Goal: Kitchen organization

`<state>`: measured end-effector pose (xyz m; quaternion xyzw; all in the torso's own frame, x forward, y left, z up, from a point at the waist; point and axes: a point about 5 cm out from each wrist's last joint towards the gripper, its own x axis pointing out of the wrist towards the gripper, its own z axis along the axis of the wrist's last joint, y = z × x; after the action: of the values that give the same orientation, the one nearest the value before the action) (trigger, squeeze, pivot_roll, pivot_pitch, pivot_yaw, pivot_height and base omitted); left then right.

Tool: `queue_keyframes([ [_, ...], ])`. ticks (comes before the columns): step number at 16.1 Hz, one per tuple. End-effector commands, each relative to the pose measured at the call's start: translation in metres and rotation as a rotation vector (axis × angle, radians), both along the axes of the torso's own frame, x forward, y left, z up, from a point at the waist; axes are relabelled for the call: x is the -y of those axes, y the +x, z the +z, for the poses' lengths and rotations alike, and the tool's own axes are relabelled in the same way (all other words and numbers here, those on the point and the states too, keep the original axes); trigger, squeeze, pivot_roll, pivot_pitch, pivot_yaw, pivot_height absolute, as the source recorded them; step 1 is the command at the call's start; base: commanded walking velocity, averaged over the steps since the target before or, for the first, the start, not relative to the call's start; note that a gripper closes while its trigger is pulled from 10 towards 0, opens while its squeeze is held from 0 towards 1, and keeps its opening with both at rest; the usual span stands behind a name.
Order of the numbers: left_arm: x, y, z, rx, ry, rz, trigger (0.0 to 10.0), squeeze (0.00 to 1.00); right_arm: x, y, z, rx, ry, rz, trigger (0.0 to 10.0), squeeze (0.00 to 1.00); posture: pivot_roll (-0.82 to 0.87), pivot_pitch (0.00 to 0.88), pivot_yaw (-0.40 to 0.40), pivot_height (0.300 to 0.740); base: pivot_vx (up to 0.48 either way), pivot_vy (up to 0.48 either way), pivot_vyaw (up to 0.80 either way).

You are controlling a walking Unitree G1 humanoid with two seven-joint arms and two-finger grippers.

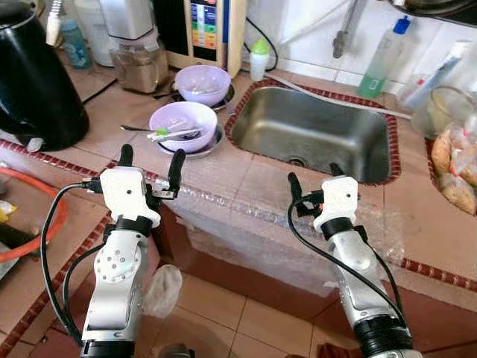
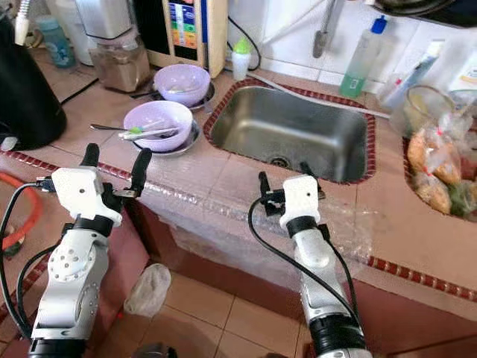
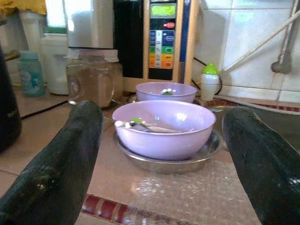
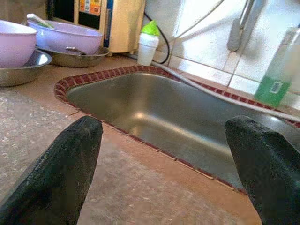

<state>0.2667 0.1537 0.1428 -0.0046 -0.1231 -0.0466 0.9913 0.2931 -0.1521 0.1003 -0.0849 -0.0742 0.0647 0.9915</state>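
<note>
Two lilac bowls sit on steel plates left of the steel sink (image 1: 313,134). The near bowl (image 1: 183,125) holds a spoon and a utensil with a green tip; the far bowl (image 1: 202,82) stands behind it. My left gripper (image 1: 151,158) is open, held over the counter's front edge just short of the near bowl (image 3: 161,126). My right gripper (image 1: 315,176) is open too, at the counter edge in front of the sink (image 4: 159,112). Neither holds anything.
A black kettle (image 1: 33,82) stands at far left. A blender jar (image 1: 139,63), a control-panel appliance (image 1: 207,30) and a small green-capped bottle (image 1: 258,58) line the back wall. A soap bottle (image 1: 384,60) and bagged food (image 1: 455,164) lie right of the sink. Bubble wrap (image 1: 246,216) covers the counter edge.
</note>
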Motion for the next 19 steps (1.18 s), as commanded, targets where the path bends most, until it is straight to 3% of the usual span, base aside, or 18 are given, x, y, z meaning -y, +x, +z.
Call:
queue_keyframes([
  [1, 0.003, 0.001, 0.009, 0.03, -0.002, -0.025, 10.0, 0.0, 0.005, 0.0, 0.004, 0.018, 0.006, -0.023, 10.0, 0.0, 0.03, 0.0, -0.02, 0.74, 0.0, 0.0, 0.0],
  [6, 0.01, 0.006, 0.022, 0.078, -0.005, -0.061, 10.0, 0.0, 0.008, 0.001, 0.01, 0.047, 0.0, -0.032, 10.0, 0.0, 0.02, 0.0, -0.016, 0.74, 0.0, 0.0, 0.0],
  [12, 0.008, 0.0, 0.008, 0.027, -0.002, -0.062, 10.0, 0.0, 0.006, -0.008, 0.014, 0.053, 0.013, -0.013, 10.0, 0.0, 0.03, 0.0, -0.018, 0.74, 0.0, 0.0, 0.0],
  [19, 0.011, -0.002, 0.009, 0.026, 0.006, -0.092, 10.0, 0.0, 0.006, -0.014, 0.01, 0.03, 0.021, -0.021, 10.0, 0.0, 0.02, 0.0, -0.009, 0.74, 0.265, 0.0, -0.32],
])
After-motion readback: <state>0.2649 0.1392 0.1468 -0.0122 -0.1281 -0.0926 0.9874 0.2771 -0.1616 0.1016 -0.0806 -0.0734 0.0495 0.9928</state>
